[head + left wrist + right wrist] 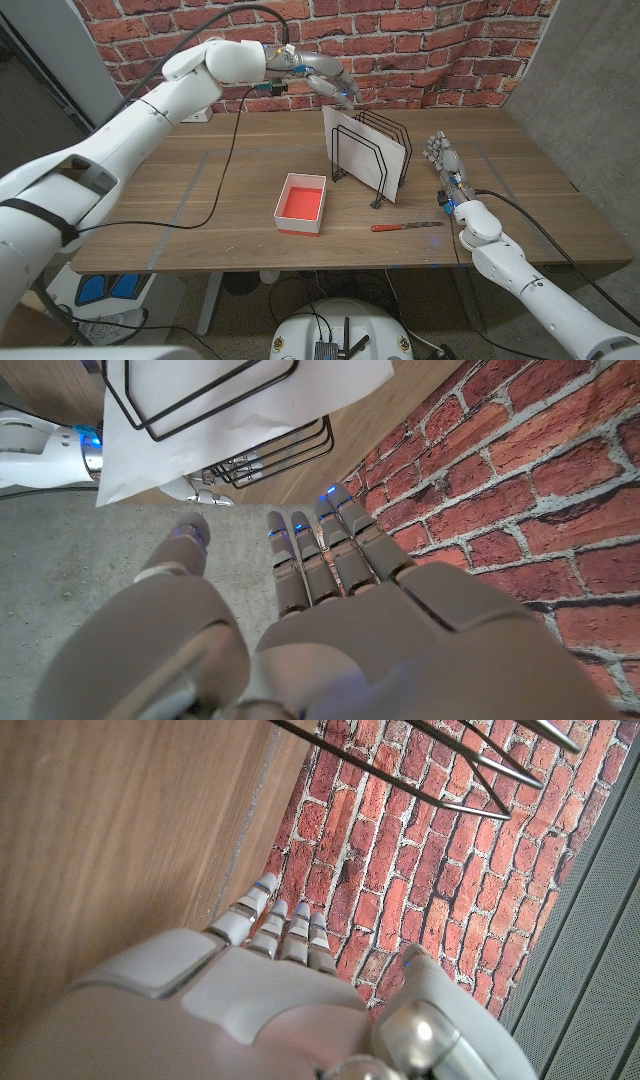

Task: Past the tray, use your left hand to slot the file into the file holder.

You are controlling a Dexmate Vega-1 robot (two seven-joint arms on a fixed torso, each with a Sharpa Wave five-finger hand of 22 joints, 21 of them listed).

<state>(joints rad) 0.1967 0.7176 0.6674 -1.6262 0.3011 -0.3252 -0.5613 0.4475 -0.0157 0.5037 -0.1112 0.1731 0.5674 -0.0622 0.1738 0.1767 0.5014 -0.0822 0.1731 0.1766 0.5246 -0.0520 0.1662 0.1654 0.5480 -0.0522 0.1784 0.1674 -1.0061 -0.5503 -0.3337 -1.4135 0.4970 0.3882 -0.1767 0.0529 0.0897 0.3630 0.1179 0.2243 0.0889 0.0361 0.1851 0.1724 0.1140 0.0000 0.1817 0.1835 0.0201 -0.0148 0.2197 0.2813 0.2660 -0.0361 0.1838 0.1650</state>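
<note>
White file [366, 152] already stands in the wire holder [378, 150] at the tray's [302, 203] two o'clock, left hand [328, 86] empty, fingers apart above; best lifted straight up, clear of the wires.

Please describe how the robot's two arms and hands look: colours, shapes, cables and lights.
Both arms have smooth, rounded white shells with grey joints. A black cable runs along the left arm toward the left hand, and another trails from the right arm. The hands are grey and metallic, with segmented fingers bearing small blue lights. The right hand looks the same.
</note>
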